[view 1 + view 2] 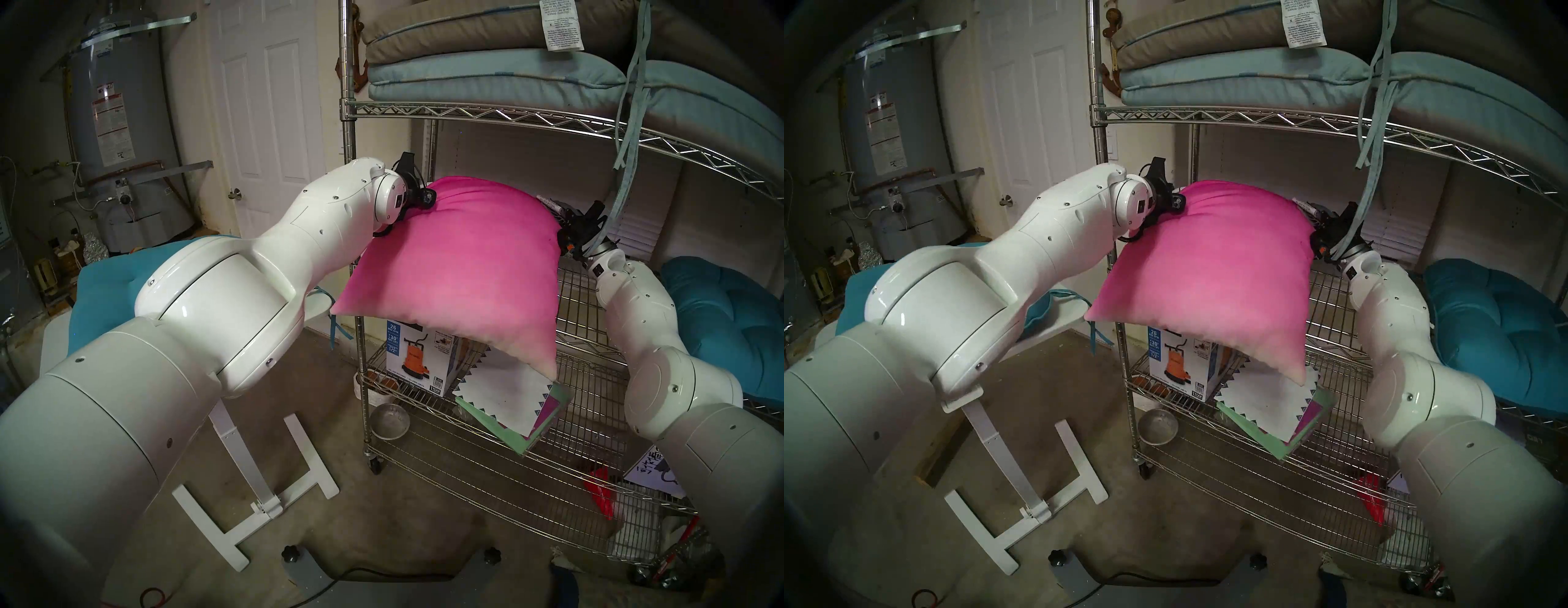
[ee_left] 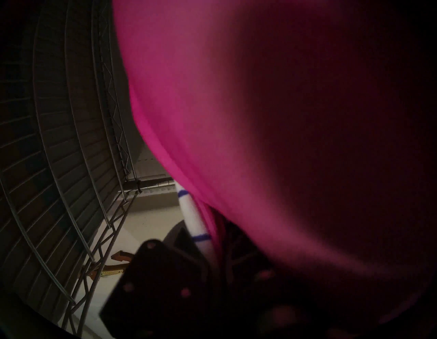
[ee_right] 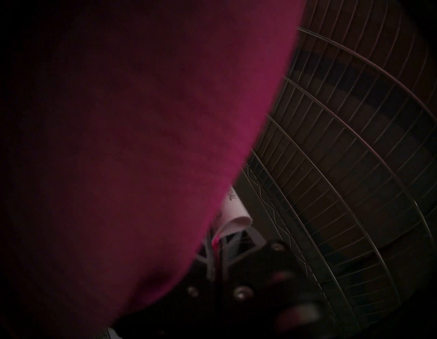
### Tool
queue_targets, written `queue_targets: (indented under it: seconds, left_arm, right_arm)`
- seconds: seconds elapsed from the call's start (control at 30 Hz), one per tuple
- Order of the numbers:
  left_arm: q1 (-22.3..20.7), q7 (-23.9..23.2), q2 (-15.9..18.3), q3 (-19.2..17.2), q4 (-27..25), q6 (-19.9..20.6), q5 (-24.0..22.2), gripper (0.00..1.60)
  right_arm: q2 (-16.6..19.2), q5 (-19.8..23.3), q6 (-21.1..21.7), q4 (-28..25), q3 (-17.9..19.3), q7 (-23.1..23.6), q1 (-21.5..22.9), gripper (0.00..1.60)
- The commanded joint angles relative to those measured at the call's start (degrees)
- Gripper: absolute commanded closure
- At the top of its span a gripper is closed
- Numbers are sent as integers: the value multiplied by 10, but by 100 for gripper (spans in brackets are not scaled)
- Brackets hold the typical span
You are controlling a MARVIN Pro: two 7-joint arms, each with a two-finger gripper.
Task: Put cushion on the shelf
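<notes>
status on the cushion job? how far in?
Done: the cushion is lifted, the left gripper and right gripper shut on its upper corners. In hand: it hangs at the front of the shelf, by the middle tier; its lower corner droops over the papers below. Left: push it in, rest it on the wire, release.

Plump pink cushion held tilted inside chrome wire shelf.

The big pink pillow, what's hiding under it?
Under the plump pink square cushion sit a white box picturing an orange pump and a pile of coloured paper sheets on the chrome wire shelf. Anything further beneath is covered.
</notes>
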Motion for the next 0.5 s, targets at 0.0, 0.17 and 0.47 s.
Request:
queue_targets:
  seconds: [0.0, 0.17, 0.47]
  left_arm:
    - [-25, 15, 15, 5, 10, -6, 13, 160]
    - [-27, 17, 12, 14, 20, -12, 20, 160]
    - [-28, 22, -3, 32, 31, -18, 33, 160]
  right_arm:
    - [-12, -6, 14, -5, -8, -1, 34, 160]
    - [-15, -16, 21, -1, -12, 1, 40, 160]
    - [-2, -29, 30, 8, -12, 2, 39, 160]
